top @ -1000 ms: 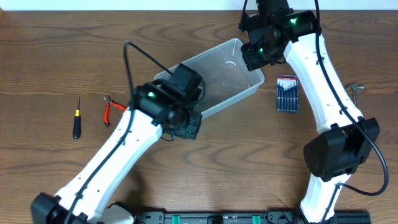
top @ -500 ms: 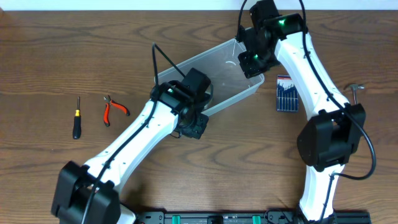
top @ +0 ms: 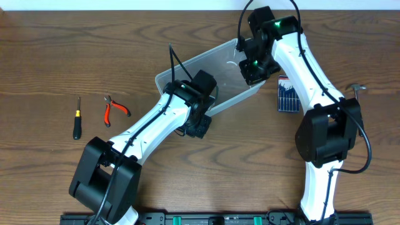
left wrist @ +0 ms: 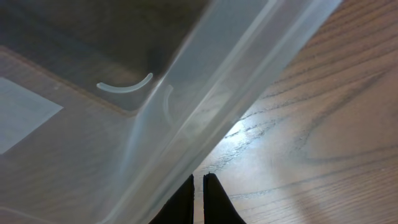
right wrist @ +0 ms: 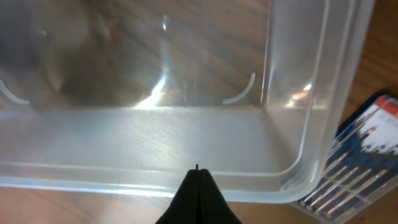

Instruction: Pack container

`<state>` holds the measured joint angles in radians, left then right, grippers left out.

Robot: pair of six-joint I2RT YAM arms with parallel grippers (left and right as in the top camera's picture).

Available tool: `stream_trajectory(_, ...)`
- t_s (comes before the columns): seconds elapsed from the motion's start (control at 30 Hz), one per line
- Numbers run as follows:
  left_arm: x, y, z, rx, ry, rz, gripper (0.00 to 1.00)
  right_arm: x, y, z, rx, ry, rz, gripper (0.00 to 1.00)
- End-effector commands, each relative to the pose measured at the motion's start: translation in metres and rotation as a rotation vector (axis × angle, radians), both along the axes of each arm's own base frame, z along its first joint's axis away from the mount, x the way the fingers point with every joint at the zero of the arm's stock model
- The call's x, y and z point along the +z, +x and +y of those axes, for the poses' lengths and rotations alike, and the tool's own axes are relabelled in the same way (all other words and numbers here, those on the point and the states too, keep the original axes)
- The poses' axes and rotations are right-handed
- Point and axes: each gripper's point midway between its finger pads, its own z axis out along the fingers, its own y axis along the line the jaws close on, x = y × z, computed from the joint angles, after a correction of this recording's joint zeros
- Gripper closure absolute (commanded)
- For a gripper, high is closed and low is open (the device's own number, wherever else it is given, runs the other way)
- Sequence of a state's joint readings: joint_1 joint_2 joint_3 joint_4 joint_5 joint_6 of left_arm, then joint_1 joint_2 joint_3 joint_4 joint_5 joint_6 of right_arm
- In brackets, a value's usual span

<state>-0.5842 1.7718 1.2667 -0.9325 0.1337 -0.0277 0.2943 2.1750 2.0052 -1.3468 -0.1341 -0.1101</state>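
container [top: 219,65] empty, mid-surface near far edge | left tool [left wrist: 198,196] fingers together beside its near wall | right tool [right wrist: 198,186] together at its right-end rim | risk: my push skids it onto screwdriver set [top: 288,94]

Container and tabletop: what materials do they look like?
Container: clear plastic, glossy; the table grain shows through its floor and its walls catch glare. Tabletop: brown wood or wood-look laminate with a slight sheen; visible grain and a light reflection. Which of the two, cannot tell.
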Motion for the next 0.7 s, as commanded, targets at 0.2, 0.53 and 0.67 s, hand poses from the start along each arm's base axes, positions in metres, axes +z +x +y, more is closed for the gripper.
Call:
stream_trajectory(0.2,-0.004,0.009,0.016,0.029,0.033,-0.012,0.94,-0.011,-0.011,-0.003,0.008,-0.033,0.060,0.99)
stream_trajectory(0.53,-0.004,0.019,0.031,0.071,0.038,-0.020,0.94,-0.017,-0.015,-0.007,0.008,-0.051,0.077,0.99)
stream_trajectory(0.67,-0.004,0.019,0.031,0.071,0.039,-0.019,0.94,-0.022,-0.008,-0.005,0.004,-0.042,0.047,0.99)
